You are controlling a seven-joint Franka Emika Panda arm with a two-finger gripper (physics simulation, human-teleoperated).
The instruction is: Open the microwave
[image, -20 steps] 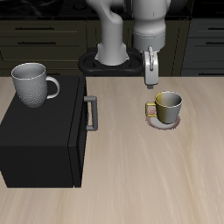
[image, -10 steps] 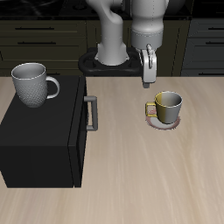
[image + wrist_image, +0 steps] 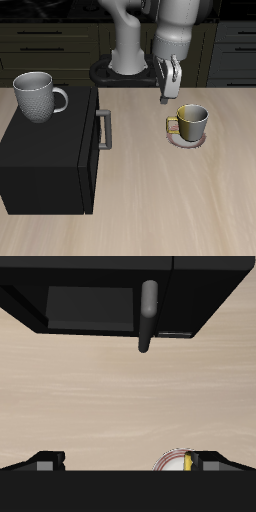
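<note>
The microwave (image 3: 48,160) is a large matte black box on the table, its door shut. Its grey vertical bar handle (image 3: 103,128) faces the middle of the table. My gripper (image 3: 168,92) hangs above the table farther back, between the handle and the olive mug, apart from both. The jaws are open and empty. In the wrist view the microwave (image 3: 90,301) shows its windowed door and handle (image 3: 150,314) across bare wood from my gripper (image 3: 125,463), whose fingertips (image 3: 45,461) stand wide apart.
A grey mug (image 3: 36,96) stands on top of the microwave. An olive mug (image 3: 190,121) sits on a round coaster (image 3: 186,141) close beside my gripper; the coaster's edge shows in the wrist view (image 3: 175,463). Dark cabinet drawers (image 3: 50,45) line the back.
My gripper has shifted slightly toward the microwave side and tilted a little. It stays open. The microwave door and the mugs have not moved.
</note>
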